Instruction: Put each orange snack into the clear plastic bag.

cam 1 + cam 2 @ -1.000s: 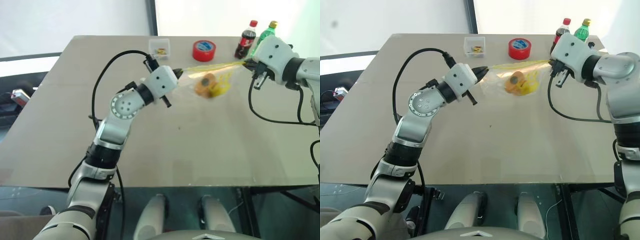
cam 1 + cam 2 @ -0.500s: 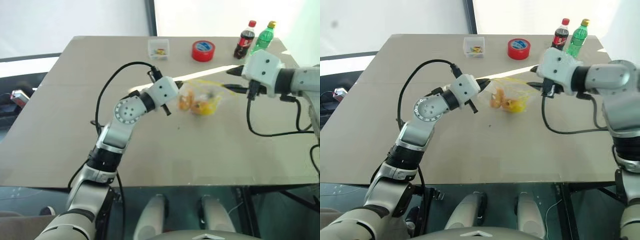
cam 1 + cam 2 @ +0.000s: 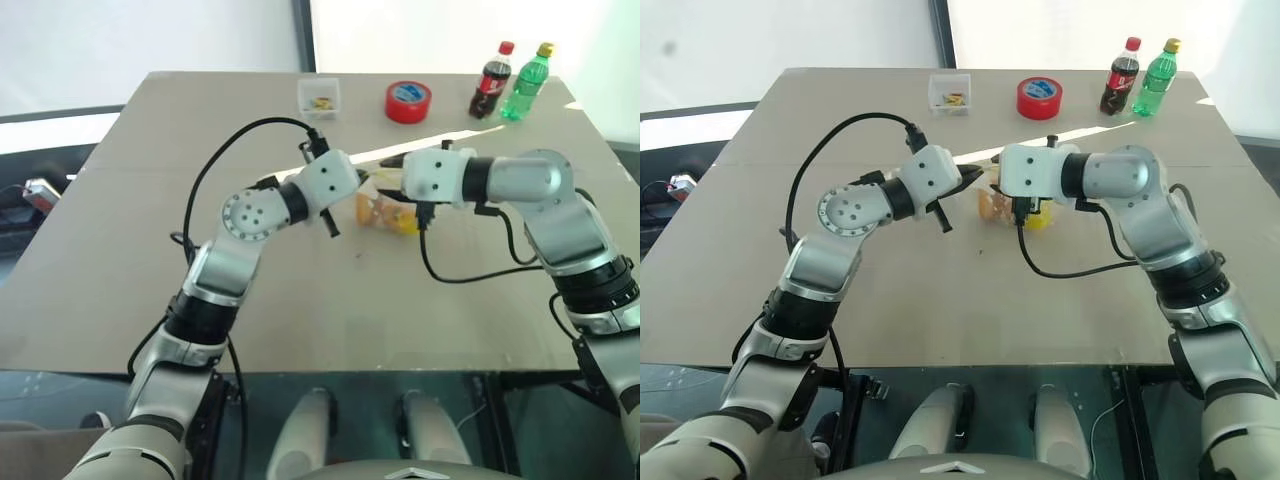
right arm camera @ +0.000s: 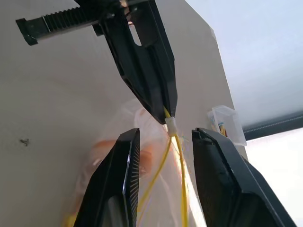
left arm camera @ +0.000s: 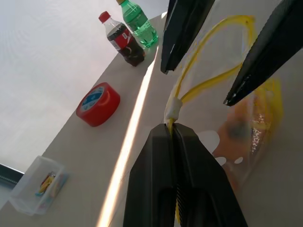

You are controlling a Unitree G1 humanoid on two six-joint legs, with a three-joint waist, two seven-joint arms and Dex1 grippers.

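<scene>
Swung inward and now parted, right tool (image 4: 163, 156) straddles the limp clear plastic bag's (image 3: 392, 208) yellow strip (image 5: 199, 85); left tool (image 5: 174, 128) pinches its slider end, the firmest hold.

the clear bag (image 5: 236, 142) hangs just above the table, its yellow zip strip open. both orange snacks (image 3: 378, 212) sit inside it.
</scene>
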